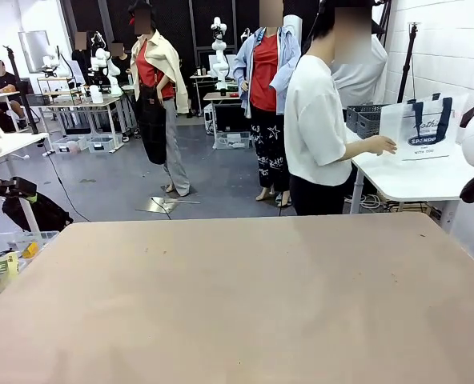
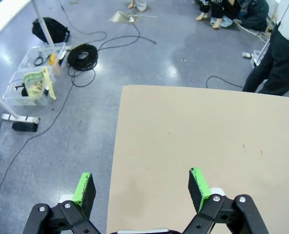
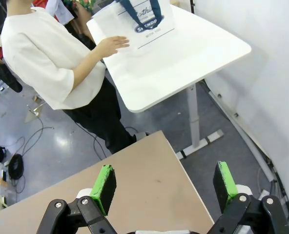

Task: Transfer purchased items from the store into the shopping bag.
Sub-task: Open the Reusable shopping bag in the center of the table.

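The shopping bag (image 1: 423, 128) stands upright on a white side table (image 1: 413, 178) at the far right. It is white with dark blue handles and lettering. A person in a white T-shirt rests a hand (image 1: 381, 146) on it. The bag (image 3: 140, 22) and that hand (image 3: 110, 45) also appear in the right wrist view. The store (image 1: 365, 120), a dark grey lattice basket, sits behind the person's arm. The purchased items are out of view. My left gripper (image 2: 141, 185) hangs open and empty over the tan table's (image 2: 208, 146) left edge. My right gripper (image 3: 164, 184) is open and empty over its far right corner.
The tan table (image 1: 237, 304) is bare. Clear plastic boxes (image 2: 34, 83) and a black cable coil (image 2: 82, 56) lie on the floor to its left. The white side table's leg (image 3: 193, 117) and a white wall (image 3: 261, 73) stand to its right.
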You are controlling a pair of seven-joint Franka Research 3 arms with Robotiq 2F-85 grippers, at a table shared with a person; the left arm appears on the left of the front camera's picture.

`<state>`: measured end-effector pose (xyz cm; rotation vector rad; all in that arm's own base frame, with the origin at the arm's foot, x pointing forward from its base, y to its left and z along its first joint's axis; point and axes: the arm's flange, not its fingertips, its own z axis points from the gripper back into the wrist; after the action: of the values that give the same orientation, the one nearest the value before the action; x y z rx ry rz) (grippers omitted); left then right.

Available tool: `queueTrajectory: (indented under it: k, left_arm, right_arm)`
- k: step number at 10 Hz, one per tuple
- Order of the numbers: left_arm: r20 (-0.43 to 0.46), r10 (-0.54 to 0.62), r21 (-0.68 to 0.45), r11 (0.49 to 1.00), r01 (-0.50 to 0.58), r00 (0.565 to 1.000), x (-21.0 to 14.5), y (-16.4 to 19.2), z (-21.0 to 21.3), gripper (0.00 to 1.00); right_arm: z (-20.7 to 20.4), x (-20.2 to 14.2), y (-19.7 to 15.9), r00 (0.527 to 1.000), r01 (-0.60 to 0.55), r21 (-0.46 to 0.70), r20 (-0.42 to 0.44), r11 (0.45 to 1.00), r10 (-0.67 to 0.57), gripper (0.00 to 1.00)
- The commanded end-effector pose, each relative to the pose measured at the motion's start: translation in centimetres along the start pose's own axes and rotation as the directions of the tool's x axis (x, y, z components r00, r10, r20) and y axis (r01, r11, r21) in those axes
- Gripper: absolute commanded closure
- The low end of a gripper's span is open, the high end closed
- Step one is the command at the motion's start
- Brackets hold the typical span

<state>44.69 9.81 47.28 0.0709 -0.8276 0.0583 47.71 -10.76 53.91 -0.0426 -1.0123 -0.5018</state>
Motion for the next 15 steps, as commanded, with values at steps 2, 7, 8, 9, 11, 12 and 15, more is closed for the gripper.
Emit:
queueTrajectory:
  k: [2,7,8,9,11,12,15]
  left_arm:
    - [0.001,0.006,-0.01,1.0,-0.006,1.0,-0.11,0.21,0.17,0.0]
    - [0.001,0.006,-0.01,1.0,-0.006,1.0,-0.11,0.21,0.17,0.0]
    - [0.001,0.006,-0.01,1.0,-0.006,1.0,-0.11,0.21,0.17,0.0]
    - [0.001,0.006,-0.01,1.0,-0.006,1.0,-0.11,0.21,0.17,0.0]
    - [0.001,0.006,-0.01,1.0,-0.006,1.0,-0.11,0.21,0.17,0.0]
    - [0.001,0.006,-0.01,1.0,-0.006,1.0,-0.11,0.21,0.17,0.0]
    - [0.001,0.006,-0.01,1.0,-0.006,1.0,-0.11,0.21,0.17,0.0]
  right_arm:
    - [0.14,0.11,-0.06,1.0,-0.004,0.004,0.0,1.0,0.004,0.0]
    - [0.14,0.11,-0.06,1.0,-0.004,0.004,0.0,1.0,0.004,0.0]
    - [0.14,0.11,-0.06,1.0,-0.004,0.004,0.0,1.0,0.004,0.0]
    - [0.14,0.11,-0.06,1.0,-0.004,0.004,0.0,1.0,0.004,0.0]
    - [0.14,0.11,-0.06,1.0,-0.004,0.004,0.0,1.0,0.004,0.0]
    - [0.14,0.11,-0.06,1.0,-0.004,0.004,0.0,1.0,0.004,0.0]
    - [0.14,0.11,-0.06,1.0,-0.004,0.004,0.0,1.0,0.004,0.0]
